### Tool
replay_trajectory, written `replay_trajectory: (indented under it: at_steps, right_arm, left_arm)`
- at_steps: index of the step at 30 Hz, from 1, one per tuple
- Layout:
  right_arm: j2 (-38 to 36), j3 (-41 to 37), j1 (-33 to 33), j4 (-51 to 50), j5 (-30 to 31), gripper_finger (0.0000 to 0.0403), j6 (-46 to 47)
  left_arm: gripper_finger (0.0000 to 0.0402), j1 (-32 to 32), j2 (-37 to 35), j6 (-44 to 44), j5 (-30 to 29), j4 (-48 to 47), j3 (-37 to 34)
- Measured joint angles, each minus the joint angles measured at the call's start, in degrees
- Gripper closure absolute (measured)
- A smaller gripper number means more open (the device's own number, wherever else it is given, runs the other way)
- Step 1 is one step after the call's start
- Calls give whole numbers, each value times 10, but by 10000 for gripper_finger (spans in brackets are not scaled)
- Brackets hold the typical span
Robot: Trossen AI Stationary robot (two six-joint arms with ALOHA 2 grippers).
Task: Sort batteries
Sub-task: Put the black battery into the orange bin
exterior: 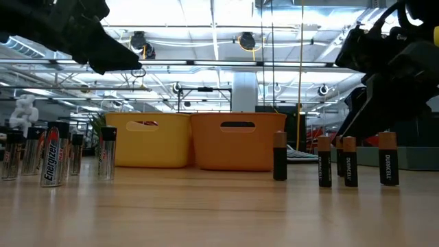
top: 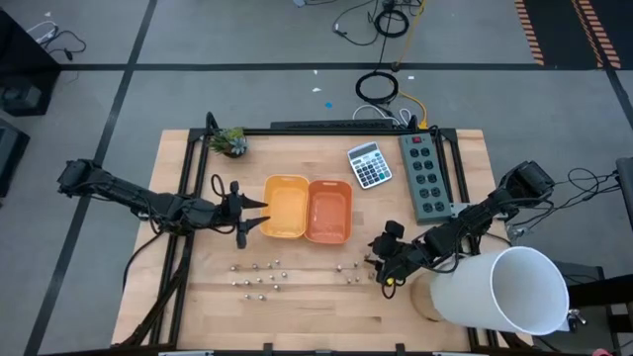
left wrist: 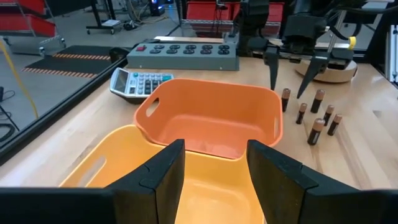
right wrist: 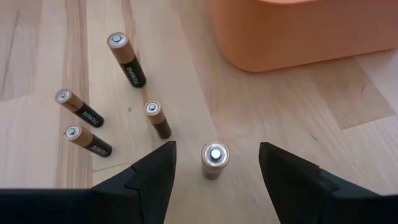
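Two orange trays [top: 307, 210] sit side by side mid-table in the high view, the left gripper [top: 259, 214] at their left edge, the right gripper [top: 381, 269] over the dark batteries [top: 352, 274], the silvery batteries [top: 255, 277] well left of it; the low view shows both groups standing upright before the trays; in the left wrist view, spread empty fingers [left wrist: 163, 177] hang above the yellow-orange tray [left wrist: 112, 180]; in the right wrist view, one battery [right wrist: 214, 159] stands between wide-open, empty fingers [right wrist: 152, 175], four more beyond.
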Motion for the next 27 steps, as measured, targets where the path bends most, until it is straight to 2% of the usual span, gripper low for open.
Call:
replay_trajectory:
  at_steps: [9, 13, 21, 27]
  right_arm:
    - [0, 0, -14, 7, -43, 244, -18]
    - [0, 0, -29, 7, -46, 250, -41]
    - [0, 0, -52, 7, -91, 258, -63]
    - [2, 0, -52, 7, -104, 297, -77]
  left_arm:
    - [220, 0, 0, 2, 13, 10, 0]
    - [220, 0, 0, 3, 13, 10, 0]
    - [220, 0, 0, 4, 14, 9, 0]
    - [220, 0, 0, 5, 14, 9, 0]
